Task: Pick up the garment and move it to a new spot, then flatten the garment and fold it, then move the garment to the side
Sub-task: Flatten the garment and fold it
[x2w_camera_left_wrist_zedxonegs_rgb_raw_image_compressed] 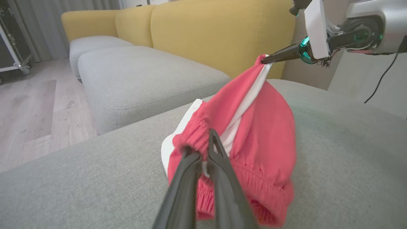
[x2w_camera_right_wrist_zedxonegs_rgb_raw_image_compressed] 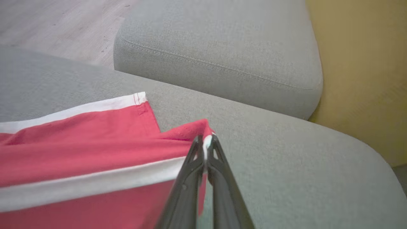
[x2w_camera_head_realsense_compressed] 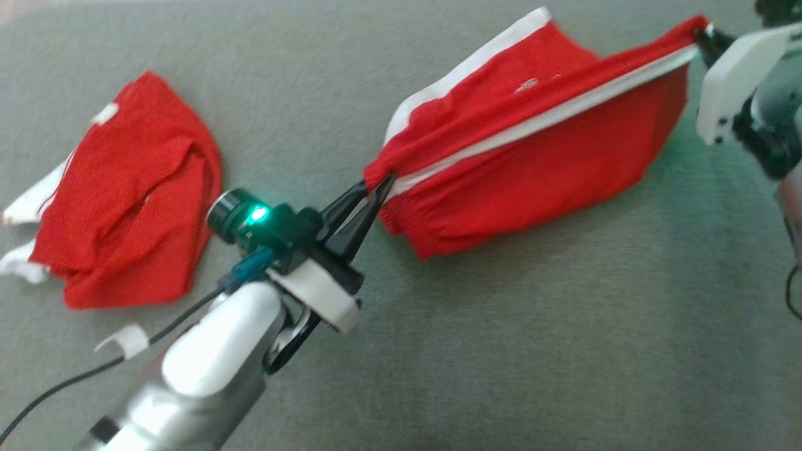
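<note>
- Red mesh-looking garment (x2w_camera_head_realsense_compressed: 539,144) with white stripes is strung out between the two arms, over the right half of a big grey cushion (x2w_camera_head_realsense_compressed: 501,344).
- Left gripper (x2w_camera_head_realsense_compressed: 379,181) has its two dark fingers pinched together on the gathered elastic edge at the garment's left end. That end is bunched up right at the tips.
- Right gripper (x2w_camera_head_realsense_compressed: 705,37) is clamped on the opposite corner, up at the far right. The fingers are closed tight, with a bit of red and white hem poking out between the tips.
- One white stripe runs pretty much straight from one grip to the other, so that top edge looks taut. The rest sags below it in loose folds.
- Can't tell if the lowest bit is actually touching the cushion or hanging just above it. There's a shadow right under it.
- Second red and white piece of clothing (x2w_camera_head_realsense_compressed: 125,200) lies crumpled on the same cushion, off to the left and well apart from the stretched one.
- Green light (x2w_camera_head_realsense_compressed: 257,215) glows on the left wrist, and a thin black cable (x2w_camera_head_realsense_compressed: 62,382) trails off along that arm.
- Behind it all there's another grey seat (x2w_camera_left_wrist_zedxonegs_rgb_raw_image_compressed: 140,76), a yellow backrest (x2w_camera_left_wrist_zedxonegs_rgb_raw_image_compressed: 206,35) and a pale wood floor (x2w_camera_left_wrist_zedxonegs_rgb_raw_image_compressed: 31,111).
</note>
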### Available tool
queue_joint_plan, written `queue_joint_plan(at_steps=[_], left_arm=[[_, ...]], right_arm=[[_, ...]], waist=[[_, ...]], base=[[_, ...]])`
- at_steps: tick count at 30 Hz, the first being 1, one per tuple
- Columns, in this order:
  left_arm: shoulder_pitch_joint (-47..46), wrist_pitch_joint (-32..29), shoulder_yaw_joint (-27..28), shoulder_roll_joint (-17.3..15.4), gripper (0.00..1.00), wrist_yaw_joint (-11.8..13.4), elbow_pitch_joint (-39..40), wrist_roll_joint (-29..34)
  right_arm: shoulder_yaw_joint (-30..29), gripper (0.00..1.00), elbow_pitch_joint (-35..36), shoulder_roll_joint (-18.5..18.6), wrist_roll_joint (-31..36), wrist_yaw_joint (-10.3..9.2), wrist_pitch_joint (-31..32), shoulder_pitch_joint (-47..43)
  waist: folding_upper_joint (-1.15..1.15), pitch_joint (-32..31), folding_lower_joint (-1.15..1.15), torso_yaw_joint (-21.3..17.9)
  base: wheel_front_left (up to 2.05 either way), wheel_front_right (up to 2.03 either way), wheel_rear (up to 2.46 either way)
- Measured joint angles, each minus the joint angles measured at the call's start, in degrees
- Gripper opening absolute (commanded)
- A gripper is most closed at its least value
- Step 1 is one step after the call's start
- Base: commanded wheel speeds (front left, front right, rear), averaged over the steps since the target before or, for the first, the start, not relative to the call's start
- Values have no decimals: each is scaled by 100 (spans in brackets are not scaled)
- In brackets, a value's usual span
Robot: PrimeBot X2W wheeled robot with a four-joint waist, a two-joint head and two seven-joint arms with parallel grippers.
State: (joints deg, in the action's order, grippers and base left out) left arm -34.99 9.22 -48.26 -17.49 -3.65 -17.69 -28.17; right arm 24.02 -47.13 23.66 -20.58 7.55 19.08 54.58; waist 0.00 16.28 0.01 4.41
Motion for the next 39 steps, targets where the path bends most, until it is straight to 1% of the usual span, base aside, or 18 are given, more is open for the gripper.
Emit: queue_joint_plan(at_steps=[1, 4, 5, 6, 7, 14, 21, 22, 23, 24, 25, 31, 32, 33, 35, 37, 39], left_arm=[[-75, 3, -13, 65, 0, -40, -66, 1], [-281, 65, -57, 243, 0, -48, -279, 3], [-281, 65, -57, 243, 0, -48, -279, 3], [-375, 104, -66, 334, 0, -54, -423, 26], [-413, 141, -74, 374, 0, -94, -491, 46], [-757, 302, -133, 736, 0, -143, -904, 51], [-974, 399, -172, 939, 0, -148, -1214, 111], [-993, 405, -181, 962, 0, -152, -1254, 123], [-1009, 425, -179, 976, 29, -163, -1301, 154], [-1028, 455, -177, 996, 95, -160, -1343, 171], [-1048, 456, -172, 1012, 100, -155, -1374, 188], [-1057, 506, -25, 1050, 100, -30, -1508, 203], [-1056, 511, 86, 1033, 100, 22, -1508, 202], [-1056, 511, 86, 1033, 100, 22, -1508, 202], [-1034, 530, 235, 1011, 100, 87, -1454, 202], [-988, 537, 417, 960, 100, 160, -1341, 201], [-869, 548, 649, 869, 100, 301, -1267, 200]], right_arm=[[3, 0, -97, -4, 10, 0, -18, 95], [22, 0, -399, -29, 109, 0, -136, 333], [22, 0, -399, -29, 109, 0, -136, 333], [68, 0, -570, -67, 156, 0, -212, 464], [86, 0, -650, -91, 167, 0, -250, 524], [103, 0, -1236, -122, 255, 0, -554, 978], [157, 0, -1663, -111, 301, -1, -823, 1188], [112, 31, -1734, -115, 294, 0, -910, 1210], [-13, 100, -1836, -136, 246, 0, -971, 1242], [-31, 100, -1953, -140, 208, -1, -945, 1302], [-57, 100, -2016, -142, 200, -1, -983, 1340], [-60, 100, -2254, -158, 287, -1, -1512, 1504], [-121, 100, -2296, -163, 245, -1, -1728, 1511], [-121, 100, -2296, -163, 245, -1, -1728, 1511], [-158, 100, -2303, -167, 196, -1, -2026, 1511], [-27, 100, -2273, -160, 322, -1, -2397, 1503], [-26, 100, -2249, -192, 352, -1, -2763, 1489]], waist=[[0, 58, 0, 68], [0, 218, 0, 274], [0, 218, 0, 274], [0, 320, -1, 391], [0, 370, 0, 443], [0, 664, 0, 782], [0, 833, 0, 1015], [0, 853, -1, 1044], [0, 877, -2, 1063], [0, 896, -2, 1079], [0, 908, -1, 1088], [0, 817, -1, 1005], [0, 750, -1, 942], [0, 750, -1, 942], [0, 667, -2, 864], [0, 569, -1, 777], [0, 460, -2, 664]], base=[[0, 0, 0], [0, 0, 0], [0, 0, 0], [0, 0, 0], [0, 0, 0], [0, 0, 0], [0, 0, 0], [0, 0, 0], [0, 0, 0], [0, 0, 0], [0, 0, 0], [0, 0, 0], [0, 0, 0], [0, 0, 0], [0, 0, 0], [0, 0, 0], [0, 0, 0]])
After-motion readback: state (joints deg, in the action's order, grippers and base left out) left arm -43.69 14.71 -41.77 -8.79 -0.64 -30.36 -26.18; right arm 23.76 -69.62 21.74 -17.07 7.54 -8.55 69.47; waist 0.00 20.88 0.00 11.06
